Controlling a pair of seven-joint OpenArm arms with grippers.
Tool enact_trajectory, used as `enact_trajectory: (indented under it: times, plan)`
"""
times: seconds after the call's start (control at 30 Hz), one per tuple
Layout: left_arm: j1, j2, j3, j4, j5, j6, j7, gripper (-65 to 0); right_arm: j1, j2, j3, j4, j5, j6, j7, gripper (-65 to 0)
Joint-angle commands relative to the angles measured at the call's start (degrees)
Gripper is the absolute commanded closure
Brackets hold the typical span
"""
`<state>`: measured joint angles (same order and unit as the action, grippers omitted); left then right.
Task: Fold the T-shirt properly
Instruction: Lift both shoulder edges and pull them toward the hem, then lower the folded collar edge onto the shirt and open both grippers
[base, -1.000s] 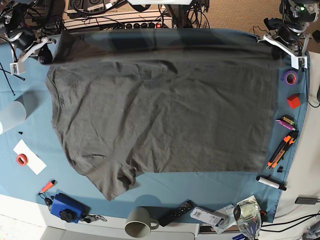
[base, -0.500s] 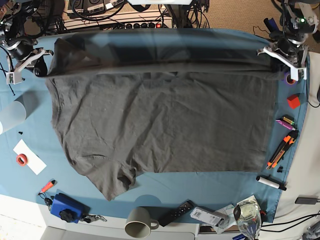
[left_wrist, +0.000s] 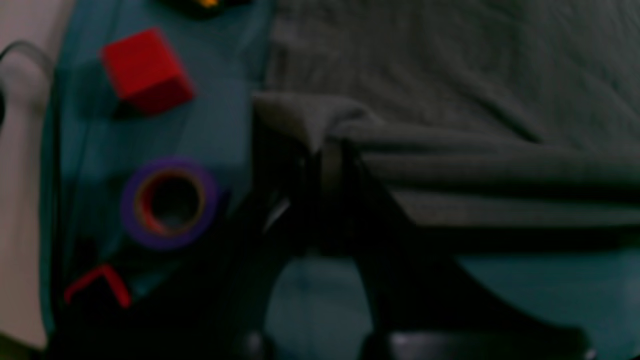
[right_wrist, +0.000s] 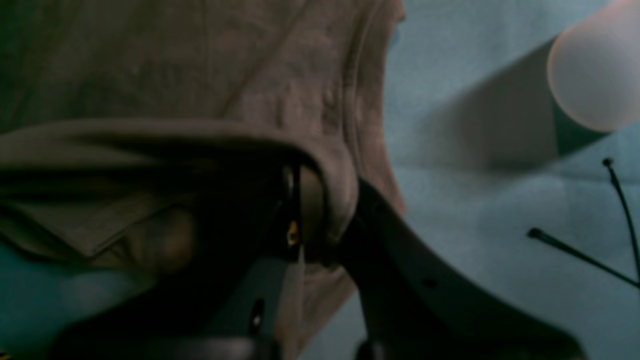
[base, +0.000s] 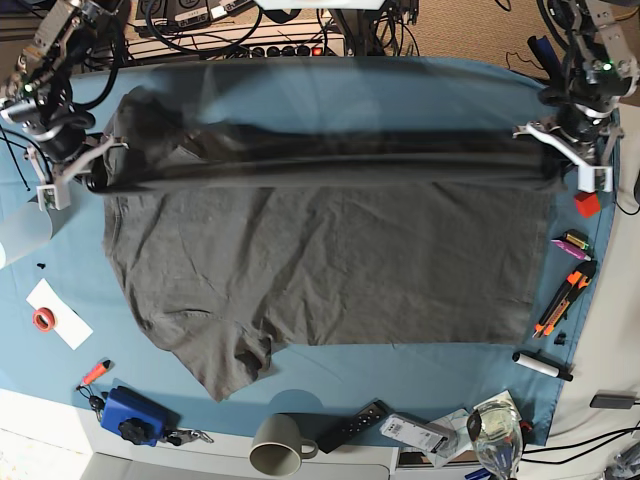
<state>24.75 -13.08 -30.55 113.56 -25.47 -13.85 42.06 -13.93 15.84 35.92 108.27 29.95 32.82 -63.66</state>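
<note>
Right gripper (base: 92, 176), at the base view's left edge, is pinched onto the T-shirt (base: 330, 260) at its far-left corner; in the right wrist view the fabric edge (right_wrist: 325, 180) wraps over the dark fingers, jaws pressed together on it. Just outboard of that gripper sits a frosted white cup (base: 22, 232), w/ thin black cables (right_wrist: 590, 260) beside it. Nearer the front from the gripper: white paper w/ a red ring (base: 44, 319), an orange marker (base: 96, 372), a blue box (base: 130, 414).

Surface is a blue-teal table cloth (base: 400, 85) over most of the bench; behind it a rack of cables & power strips (base: 250, 30). Front edge holds a grey mug (base: 278, 443), a black remote (base: 352, 426), a glass (base: 495, 432).

T-shirt lies spread flat btwn the two grippers, long axis running left-right across the table, a sleeve (base: 235, 365) sticking out toward front-left. Its far edge is lifted into a taut dark band stretched gripper to gripper, blurred, above the flat part.

Left gripper (base: 560, 160), at the base view's right, is clamped on the far-right corner; left wrist view shows cloth (left_wrist: 320, 125) bunched over the closed fingers. Just outboard: purple tape roll (left_wrist: 170, 202), red cube (left_wrist: 145, 70). Toward the front from it: orange cutter (base: 563, 297), black-white marker (base: 543, 364).
</note>
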Motion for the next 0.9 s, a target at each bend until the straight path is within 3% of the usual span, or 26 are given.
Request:
enact_trajectory:
  times: [0.0, 0.17, 0.7, 0.87]
  plan:
    - [-0.5, -1.1, 1.0, 0.7, 2.3, 0.7, -2.1, 0.0, 0.8, 1.2, -0.1, 0.6, -1.1, -0.9, 2.2, 0.0]
    - [-3.4, -1.2, 4.6, 0.7, 7.8, 6.7, -2.7, 0.0, 3.8, 1.2, -0.7, -3.7, -1.9, -1.4, 3.4, 0.0]
    - [-17.3, -1.2, 4.6, -15.8, 7.4, 6.1, -3.1, 0.0, 18.7, 1.2, -0.7, -24.2, -2.0, -1.2, 4.0, 0.0]
    - [-20.0, -1.2, 4.7, -19.2, 7.0, 3.0, -3.1, 0.0, 22.5, 1.2, -0.7, -28.7, -2.0, -0.2, 4.0, 0.0]
